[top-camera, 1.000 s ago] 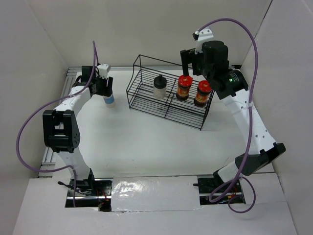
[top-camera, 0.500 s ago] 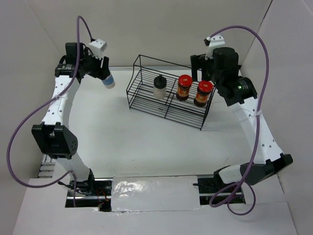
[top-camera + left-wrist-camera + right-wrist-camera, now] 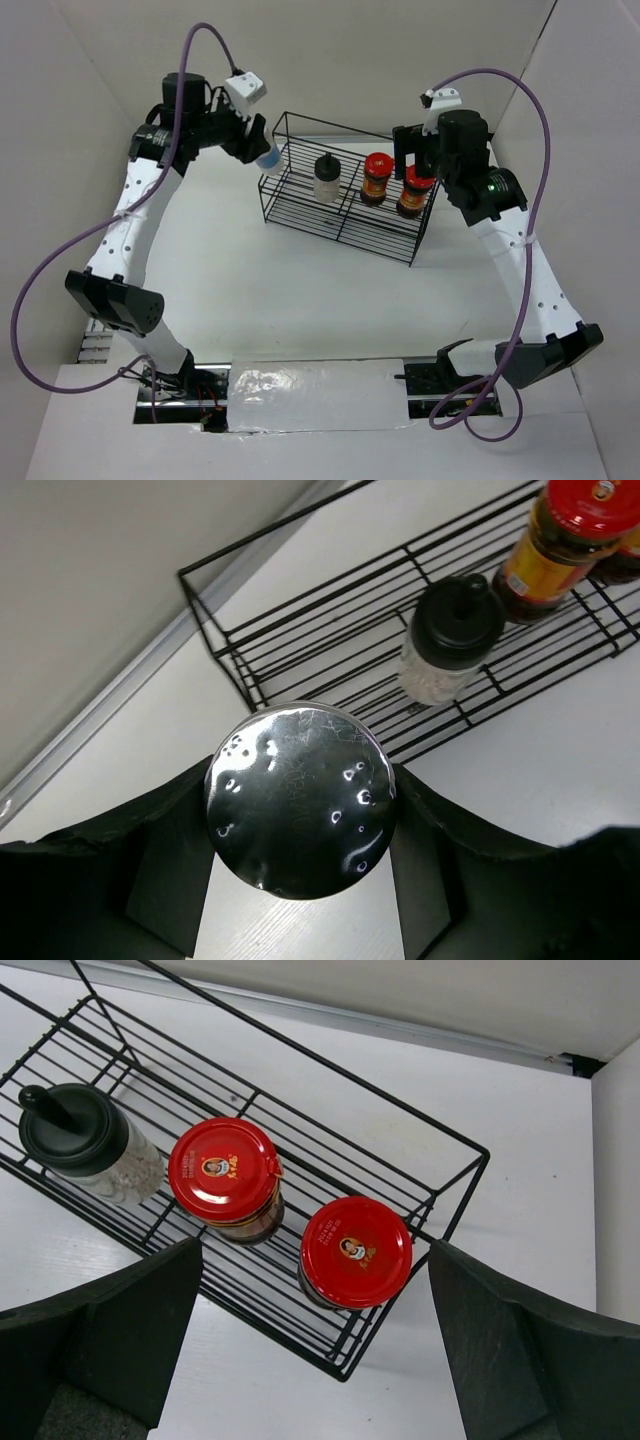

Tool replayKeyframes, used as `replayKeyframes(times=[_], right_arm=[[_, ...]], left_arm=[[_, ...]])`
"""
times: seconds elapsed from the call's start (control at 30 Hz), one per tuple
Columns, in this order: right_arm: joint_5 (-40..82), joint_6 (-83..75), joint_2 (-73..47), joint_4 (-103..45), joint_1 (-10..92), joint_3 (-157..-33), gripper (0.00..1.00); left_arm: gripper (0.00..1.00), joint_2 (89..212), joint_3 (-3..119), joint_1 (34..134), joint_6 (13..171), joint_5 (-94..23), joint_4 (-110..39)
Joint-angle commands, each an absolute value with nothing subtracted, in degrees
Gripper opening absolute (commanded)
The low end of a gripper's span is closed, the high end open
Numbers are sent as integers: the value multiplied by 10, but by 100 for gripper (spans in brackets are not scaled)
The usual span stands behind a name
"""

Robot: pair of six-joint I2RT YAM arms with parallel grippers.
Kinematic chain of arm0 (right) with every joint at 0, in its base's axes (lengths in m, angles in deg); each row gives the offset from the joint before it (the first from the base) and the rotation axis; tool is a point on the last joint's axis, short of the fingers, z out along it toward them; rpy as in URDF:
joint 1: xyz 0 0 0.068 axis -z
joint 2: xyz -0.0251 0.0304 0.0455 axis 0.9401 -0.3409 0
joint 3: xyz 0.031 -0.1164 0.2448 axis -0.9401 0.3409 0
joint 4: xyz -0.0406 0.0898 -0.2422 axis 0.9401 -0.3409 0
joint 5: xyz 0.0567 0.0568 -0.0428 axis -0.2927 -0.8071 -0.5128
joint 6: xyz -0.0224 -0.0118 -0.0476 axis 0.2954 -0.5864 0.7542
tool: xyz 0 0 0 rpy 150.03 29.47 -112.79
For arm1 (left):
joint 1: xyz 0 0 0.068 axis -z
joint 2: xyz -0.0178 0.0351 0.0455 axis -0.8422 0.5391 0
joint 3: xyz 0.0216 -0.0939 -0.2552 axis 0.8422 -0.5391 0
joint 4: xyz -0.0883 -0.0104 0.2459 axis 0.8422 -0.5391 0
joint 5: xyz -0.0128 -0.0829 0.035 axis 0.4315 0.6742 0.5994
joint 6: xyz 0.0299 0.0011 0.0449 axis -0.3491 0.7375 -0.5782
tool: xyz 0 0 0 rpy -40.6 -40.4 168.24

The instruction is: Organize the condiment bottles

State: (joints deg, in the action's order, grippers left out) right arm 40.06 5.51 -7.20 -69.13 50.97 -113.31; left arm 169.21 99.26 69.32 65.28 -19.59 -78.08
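Four condiment jars in all: two red-lidded jars point(image 3: 223, 1170) point(image 3: 356, 1238) and one black-capped jar point(image 3: 75, 1132) stand in a row in the single wire rack point(image 3: 283, 118) on the worktop. The fourth, the shiny-lidded jar point(image 3: 300, 798), is clamped in the left end effector point(image 3: 250, 145), tilted in the air at the rack's far-left corner. A second ago it hung low, well left of the rack; meanwhile the right end effector point(image 3: 415, 158), fingers wide apart and empty, has drifted right above the red pair.
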Motion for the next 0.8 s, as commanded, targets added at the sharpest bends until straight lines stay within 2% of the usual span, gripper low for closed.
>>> replayKeyframes(times=[0.0, 0.5, 0.77], right_arm=[[395, 40, -44, -690, 515, -1125, 100], [415, 30, -22, -708, 522, -1099, 100], [415, 30, -23, -708, 528, -1091, 100]], left_arm=[[0, 1722, 1022, 722, 645, -190, -757], [0, 1813, 1042, 758, 662, -220, -696], [0, 1867, 1076, 766, 655, -232, -735]])
